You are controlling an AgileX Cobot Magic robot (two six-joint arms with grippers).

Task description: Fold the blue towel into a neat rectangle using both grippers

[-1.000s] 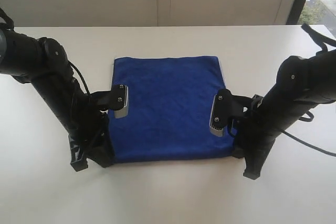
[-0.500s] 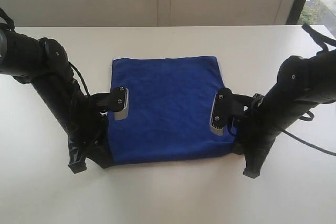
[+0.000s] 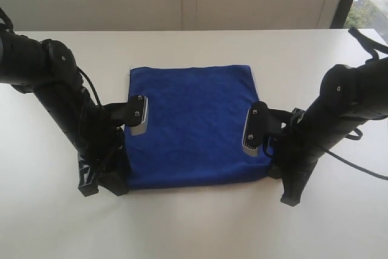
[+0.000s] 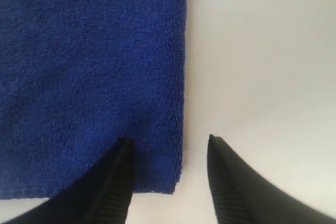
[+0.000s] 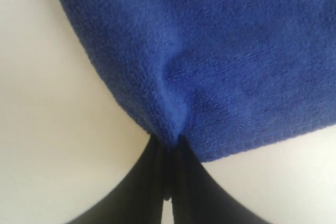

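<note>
The blue towel [image 3: 194, 122] lies flat on the white table [image 3: 194, 225] as a near-square, layered piece. My left gripper [image 3: 108, 183] sits low at its near-left corner. In the left wrist view this gripper [image 4: 168, 140] is open: one of its fingers [image 4: 113, 187] rests on the towel [image 4: 89, 66] and the other stands on bare table, with the corner's side edge between them. My right gripper [image 3: 276, 173] is down at the near-right corner. In the right wrist view it [image 5: 169, 142] is shut, pinching a raised fold of the towel's edge [image 5: 173, 108].
Both black arms slant down over the towel's sides, their grey-edged wrist cameras [image 3: 137, 115] [image 3: 251, 134] hanging above the cloth. A black strip at the far right is part of the right arm. A pale wall runs behind the table.
The left arm has risen slightly, its lower end staying at the near-left corner. The towel and the right arm have hardly moved.
</note>
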